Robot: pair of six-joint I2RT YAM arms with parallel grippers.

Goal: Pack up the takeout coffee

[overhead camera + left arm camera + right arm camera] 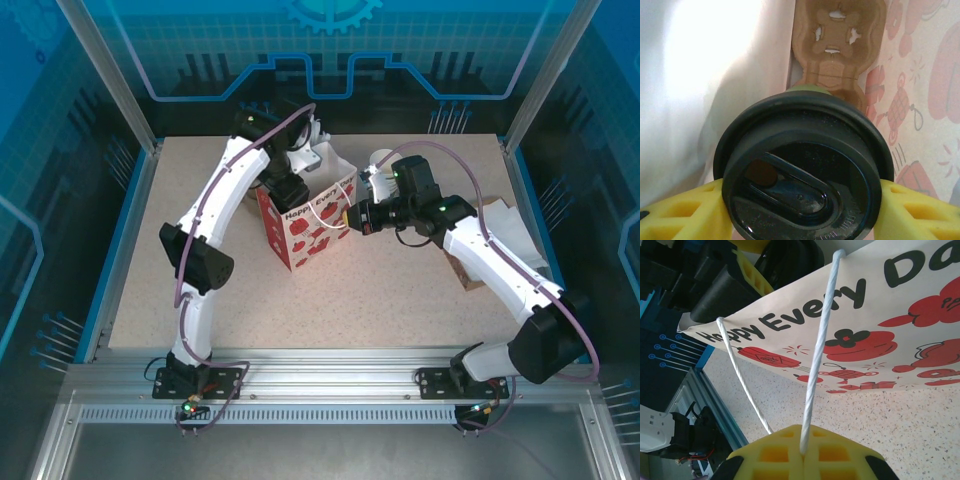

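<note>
Evidently mid-packing, the left gripper (800, 222) grasped the takeout coffee (802, 170) inside the paper bag (305, 215), the right gripper (802, 452) clenched its handle (820, 350); lowering toward the twelve-o'clock cup carrier (837, 45) seemed next.

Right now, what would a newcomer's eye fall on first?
The black-lidded coffee cup, gripped by the left gripper, hanging inside the red-printed paper bag above a brown cardboard holder. Then the right gripper, just right of the bag, pinching its white cord handle.
</note>
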